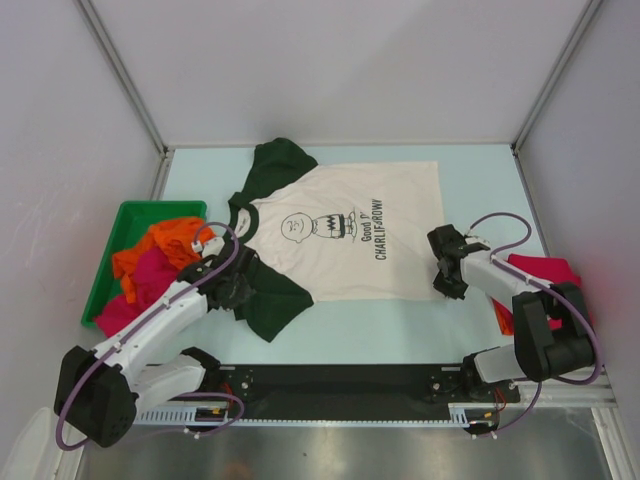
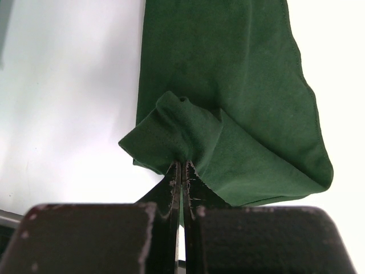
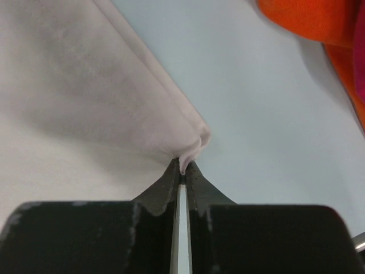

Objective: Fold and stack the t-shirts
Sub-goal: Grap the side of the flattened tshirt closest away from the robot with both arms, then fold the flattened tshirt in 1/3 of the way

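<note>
cream t-shirt (image 1: 345, 235): lies print-up, flat, in the middle of the table (image 1: 400, 335), a little toward the far edge.
long axis: runs left to right across the table; collar toward the left edge, hem toward the right edge, so the cartoon face and lettering sit sideways to the arms.
sleeves: far sleeve (image 1: 278, 163) points at the far edge; near sleeve (image 1: 272, 305) points at the near edge and is rumpled.
left gripper (image 2: 181, 166): jaws pressed together on a bunched fold of the near sleeve's dark green cloth, at the sleeve's left rim.
right gripper (image 3: 182, 166): jaws pinching the near hem corner of the cream cloth; a small pucker rises from the tips.
why held so: the two pinches sit at either end of the shirt's near long side, which looks like a setup for lifting that side and folding it lengthwise toward the far edge.
stage: judged still before any fold; the body is spread full width and nothing is stacked on it.
green bin (image 1: 112, 245): at the left edge, holding an orange t-shirt (image 1: 165, 243) and a magenta t-shirt (image 1: 148, 278), loosely heaped, apparently waiting their turn.
crimson t-shirt (image 1: 545, 268): neatly folded at the right edge, partly under the right arm, with some folded orange cloth under it.
risk: thin pinches may slip if the two ends rise unevenly.
</note>
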Available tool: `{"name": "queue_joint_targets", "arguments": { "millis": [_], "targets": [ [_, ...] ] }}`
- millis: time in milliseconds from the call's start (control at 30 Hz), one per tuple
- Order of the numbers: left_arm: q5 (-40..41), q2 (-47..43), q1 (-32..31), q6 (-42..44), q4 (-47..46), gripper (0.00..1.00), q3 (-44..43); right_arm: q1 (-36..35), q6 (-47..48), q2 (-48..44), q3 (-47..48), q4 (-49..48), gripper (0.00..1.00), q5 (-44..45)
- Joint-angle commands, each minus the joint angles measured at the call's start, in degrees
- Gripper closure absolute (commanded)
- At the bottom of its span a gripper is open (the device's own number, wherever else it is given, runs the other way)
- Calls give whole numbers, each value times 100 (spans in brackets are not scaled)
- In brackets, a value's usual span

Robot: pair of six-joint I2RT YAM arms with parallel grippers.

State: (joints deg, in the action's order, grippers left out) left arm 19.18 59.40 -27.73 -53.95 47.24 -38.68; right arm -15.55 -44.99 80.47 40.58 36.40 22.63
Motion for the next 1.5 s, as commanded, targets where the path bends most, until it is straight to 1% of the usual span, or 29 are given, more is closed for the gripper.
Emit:
{"name": "queue_joint_targets", "arguments": {
  "millis": [0,133,233,300,367,467,500,600,733,800,933,1033,1167,1467],
  "targets": [
    [-11,11,-22,-27,-66,100,-131,35,-62,66,-111,69,100,233],
    [33,-112,-22,-1,-14,100,-140,-35,-150,-232,-129,235,100,408],
    [147,-419,-66,87,65,100,-149,-333,-246,-777,-112,393,100,496],
    [191,-586,-136,96,118,100,-97,-658,-317,-1128,-50,657,100,593],
    [191,-736,-189,69,214,100,-35,-843,-439,-1252,125,1016,100,698],
    [297,-868,-540,-159,451,100,-78,-1344,-676,-1463,344,1429,100,821],
    [314,-903,-758,-325,496,100,-105,-1641,-791,-1525,398,1535,100,865],
    [455,-956,-1190,-711,829,100,-298,-2160,-1169,-1736,635,1940,100,1094],
    [709,-1079,-1577,-1143,1557,100,-667,-2443,-1424,-1955,881,2406,100,1383],
    [736,-1263,-1657,-1310,1743,100,-817,-2461,-1460,-2131,1004,2635,100,1428],
    [920,-1553,-1657,-1521,2410,100,-1115,-2505,-1521,-2404,1277,2925,100,1568],
    [1079,-1720,-1657,-1531,2614,100,-1379,-2514,-1408,-2536,1505,3101,100,1744],
    [1141,-1747,-1657,-1530,2720,100,-1608,-2505,-1345,-2562,1707,3311,100,1903],
    [868,-1967,-1666,-1619,2712,100,-1556,-2514,-1460,-2923,1849,3734,100,1903]
  ]
}}
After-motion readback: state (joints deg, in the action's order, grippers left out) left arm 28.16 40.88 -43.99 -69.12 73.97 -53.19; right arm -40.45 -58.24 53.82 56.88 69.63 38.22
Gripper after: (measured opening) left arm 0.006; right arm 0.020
